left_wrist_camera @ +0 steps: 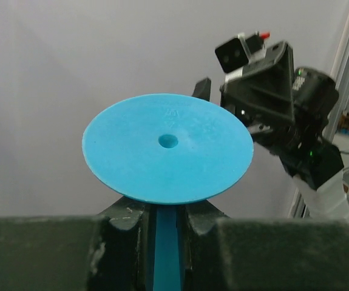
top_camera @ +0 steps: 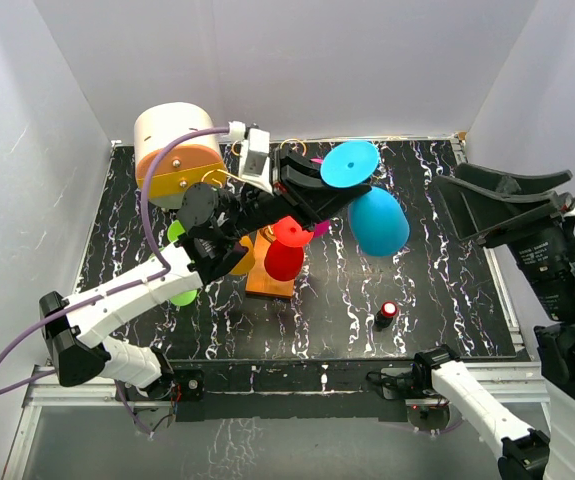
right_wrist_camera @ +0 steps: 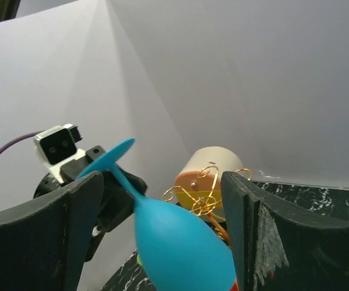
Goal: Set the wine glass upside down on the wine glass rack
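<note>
My left gripper (top_camera: 319, 192) is shut on the stem of a blue wine glass (top_camera: 377, 222) and holds it in the air, foot up and bowl down, tilted to the right. In the left wrist view the round blue foot (left_wrist_camera: 168, 154) fills the middle, with the stem between the fingers (left_wrist_camera: 122, 221). The gold wire wine glass rack (top_camera: 293, 152) on its orange base (top_camera: 267, 278) stands left of the glass, partly hidden by my left arm. A red glass (top_camera: 285, 256) is on it. My right gripper (top_camera: 467, 205) is open, raised at the right, apart from the glass bowl (right_wrist_camera: 180, 242).
A cream-and-orange drum box (top_camera: 172, 150) lies at the back left, also in the right wrist view (right_wrist_camera: 213, 167) behind the gold scrolls (right_wrist_camera: 203, 195). Green glasses (top_camera: 183, 296) sit under my left arm. A small black bottle with a red cap (top_camera: 387, 313) stands near the front.
</note>
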Controlling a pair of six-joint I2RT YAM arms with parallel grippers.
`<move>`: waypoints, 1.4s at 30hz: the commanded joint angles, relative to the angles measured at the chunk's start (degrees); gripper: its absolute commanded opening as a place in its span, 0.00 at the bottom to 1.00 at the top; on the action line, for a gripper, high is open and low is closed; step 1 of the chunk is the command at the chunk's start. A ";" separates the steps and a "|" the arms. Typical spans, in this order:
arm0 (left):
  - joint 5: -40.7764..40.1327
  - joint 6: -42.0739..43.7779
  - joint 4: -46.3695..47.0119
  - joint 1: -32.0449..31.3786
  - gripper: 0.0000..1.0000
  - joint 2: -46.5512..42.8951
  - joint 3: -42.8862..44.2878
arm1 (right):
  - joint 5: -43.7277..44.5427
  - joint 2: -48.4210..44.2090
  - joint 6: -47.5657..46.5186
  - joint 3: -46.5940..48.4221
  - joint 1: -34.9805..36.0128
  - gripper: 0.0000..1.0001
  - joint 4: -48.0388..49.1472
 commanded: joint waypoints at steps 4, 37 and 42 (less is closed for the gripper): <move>13.27 14.54 -5.34 -0.21 0.00 -0.30 4.72 | -15.91 5.27 0.24 7.61 -0.19 0.78 -0.80; 14.85 40.46 -20.44 -0.21 0.00 -1.03 3.65 | -21.69 13.82 12.97 6.27 -0.19 0.33 -16.37; 14.81 40.69 -20.44 -0.16 0.00 -0.36 3.87 | -24.75 13.60 15.48 4.39 -0.24 0.26 -13.90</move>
